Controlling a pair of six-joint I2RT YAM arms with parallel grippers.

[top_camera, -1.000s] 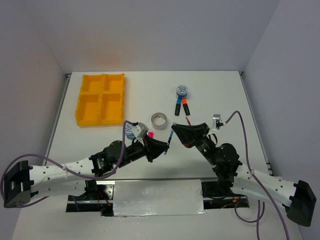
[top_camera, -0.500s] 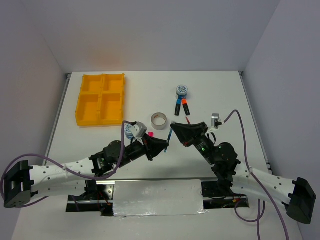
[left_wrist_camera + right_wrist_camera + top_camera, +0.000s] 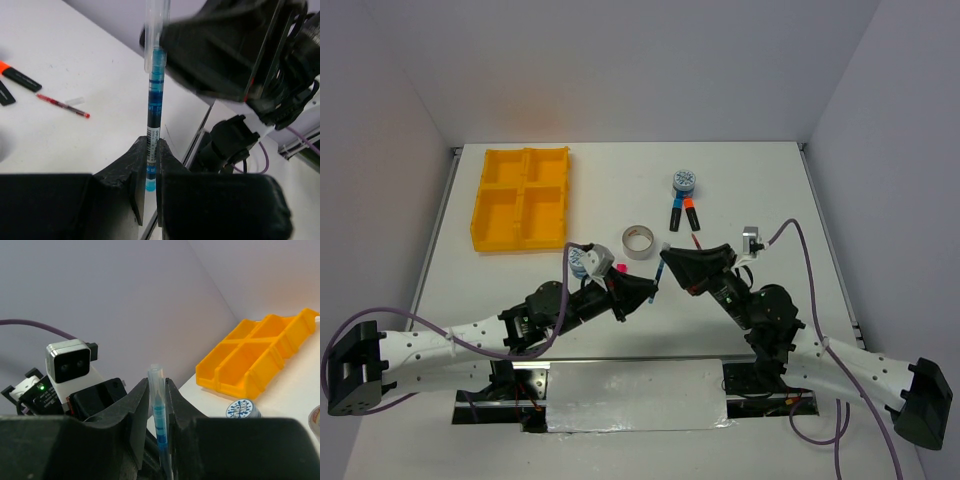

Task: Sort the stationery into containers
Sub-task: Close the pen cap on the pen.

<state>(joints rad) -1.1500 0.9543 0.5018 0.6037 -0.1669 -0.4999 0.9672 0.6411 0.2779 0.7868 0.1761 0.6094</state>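
The teal pen [image 3: 659, 277] is off the worktop [image 3: 770, 190], between the two claws above the middle of it, nearer the near edge than the far one; the left claw [image 3: 651, 291] is closed on the pen's lower end, and in the left wrist view its two fingers pinch the printed barrel of the pen [image 3: 155, 100] from both sides at the left claw [image 3: 151, 146]; the right claw [image 3: 666, 262] is at the pen's upper end, and in the right wrist view the pen [image 3: 159, 415] stands upright in the narrow slot of the right claw [image 3: 158, 386], with a finger close on either side; whether those fingers press the pen or only flank it I cannot tell; the yellow tray [image 3: 523, 186] sits at the far left corner of the worktop, its four compartments showing only yellow; the silver-grey tape ring [image 3: 639, 241] lies flat near the middle, just beyond the two claws; one patterned tape roll [image 3: 684, 182] sits toward the far edge, right of centre, with the blue-capped highlighter [image 3: 675, 214] and the orange-capped highlighter [image 3: 689, 213] side by side just nearer than it; the red pen [image 3: 695, 240] lies just nearer than those, beside the right claw; a second patterned tape roll [image 3: 580, 262] rests by the left arm, and the pink cap [image 3: 620, 268] of a highlighter shows just right of it, its body hidden by the arm
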